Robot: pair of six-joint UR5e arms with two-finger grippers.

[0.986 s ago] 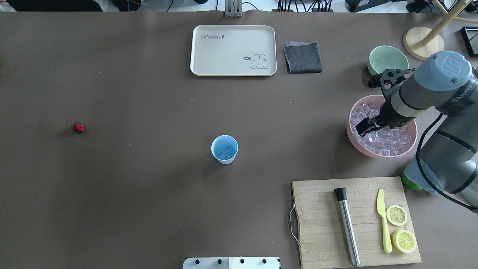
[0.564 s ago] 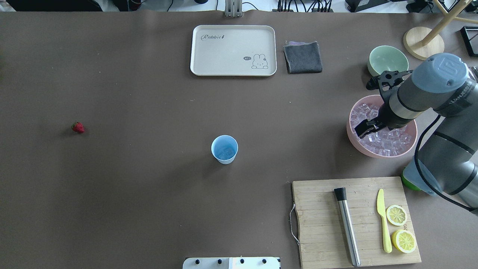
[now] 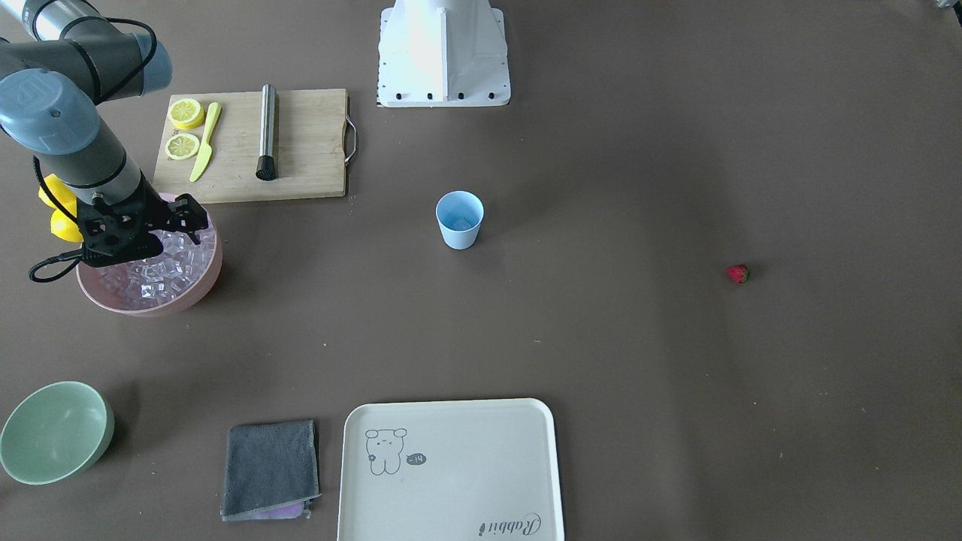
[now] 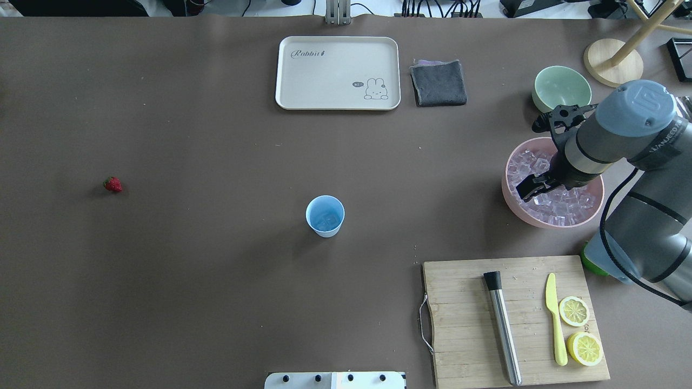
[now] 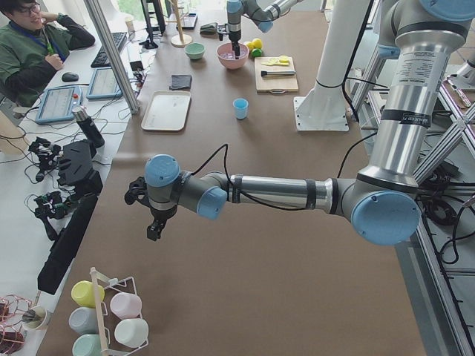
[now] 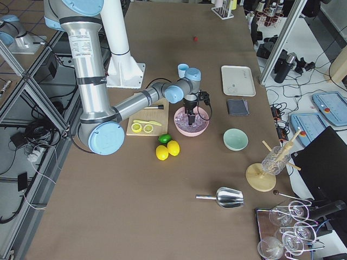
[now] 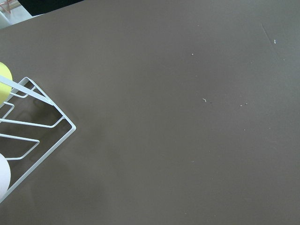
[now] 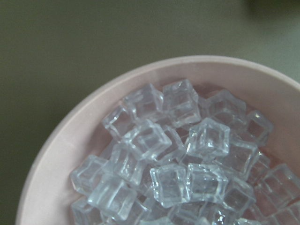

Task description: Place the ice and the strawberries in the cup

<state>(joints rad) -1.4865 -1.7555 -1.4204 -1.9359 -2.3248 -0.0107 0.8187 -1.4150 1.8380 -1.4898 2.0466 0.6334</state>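
Observation:
The light blue cup (image 4: 325,216) stands mid-table and holds a few ice cubes; it also shows in the front view (image 3: 459,219). The tiny red strawberry (image 4: 113,185) lies alone far to the left on the table. The ice (image 4: 562,202) fills the pink bowl (image 4: 532,219); the right wrist view shows the cubes (image 8: 187,154) close up. My right gripper (image 4: 532,186) hangs just over the ice, its jaws looking open and empty. My left gripper (image 5: 154,230) shows only in the left side view, far from the cup; I cannot tell its state.
A cutting board (image 4: 465,324) with a metal muddler (image 4: 503,329), yellow knife and lemon halves lies in front of the bowl. A green bowl (image 4: 562,86), grey cloth (image 4: 438,82) and white tray (image 4: 338,73) sit at the back. A wire cup rack (image 7: 28,126) lies below the left wrist.
My right gripper has shifted slightly to the right and lower over the ice in the pink bowl. The cup and strawberry have not moved.

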